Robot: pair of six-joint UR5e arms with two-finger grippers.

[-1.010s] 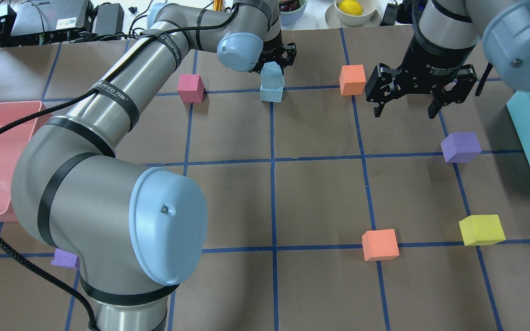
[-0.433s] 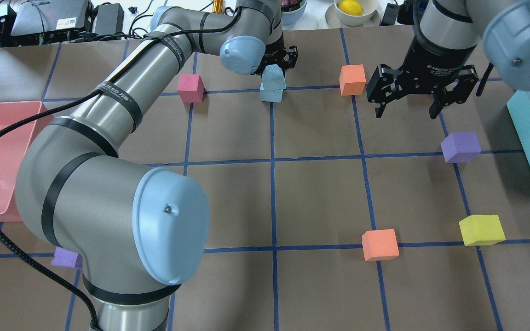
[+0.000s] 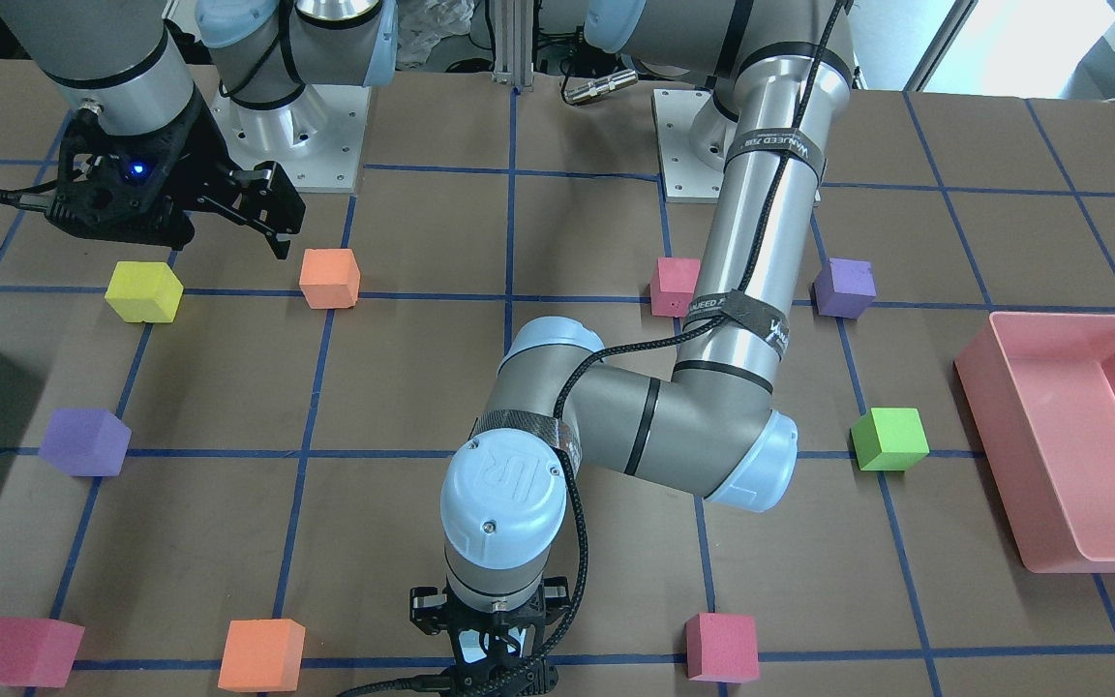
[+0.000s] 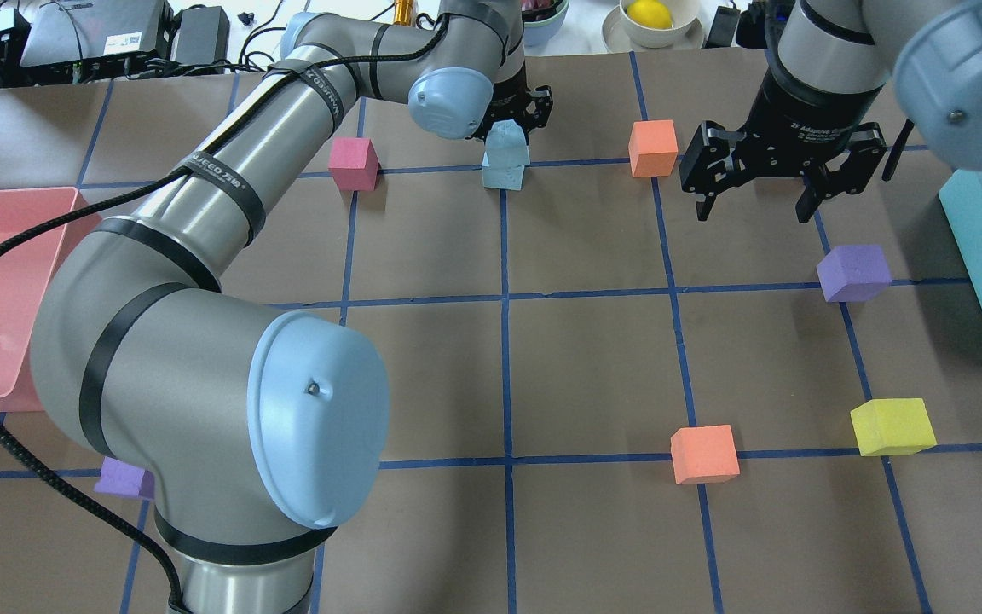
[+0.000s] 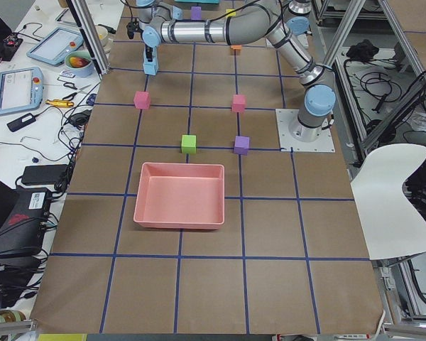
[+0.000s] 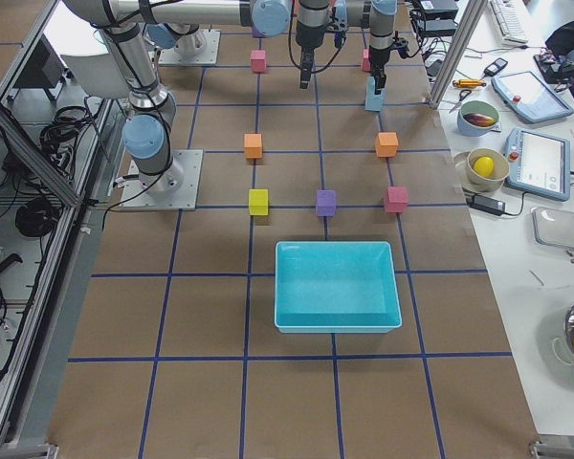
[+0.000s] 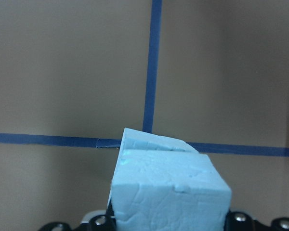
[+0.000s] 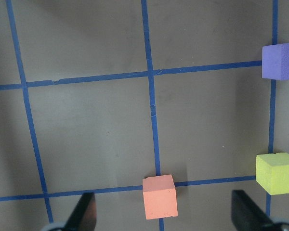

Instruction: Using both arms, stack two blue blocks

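Jaws of L gripper (image 4: pixel 512 126) pinch the upper blue block (image 4: pixel 506 143) by its sides. Wrist cam shows the foam filling the lower centre of its frame, pads hidden behind it. Block is tilted and appears to rest on the lower blue block (image 4: pixel 503 176), not square to it. Lower one sits flat on the bench (image 4: pixel 593 367), on a crossing of the blue tape grid (image 4: pixel 505 341) in the far row, betw. a pink cube (image 4: pixel 353 164) and an orange cube (image 4: pixel 653 147), apart from both. Both blocks are pale sky-blue foam, faces scuffed w/ shallow cracks and dents. L gripper points approx. straight down. L arm (image 4: pixel 227 179) runs from the base out across the bench to the far row, folded at the blue-capped elbow, black cable strapped along it. Jaws of R gripper (image 4: pixel 750 211) are spread wide, nothing betw. them, tips down. R gripper is held high over the bench on the robot's R side, well apart from the stack. R arm (image 4: pixel 815 51) comes down steeply. Its wrist cam looks down on grid lines, a second orange cube (image 8: pixel 160 196), a yellow cube (image 8: pixel 278 173) and a purple cube (image 8: pixel 280 60).
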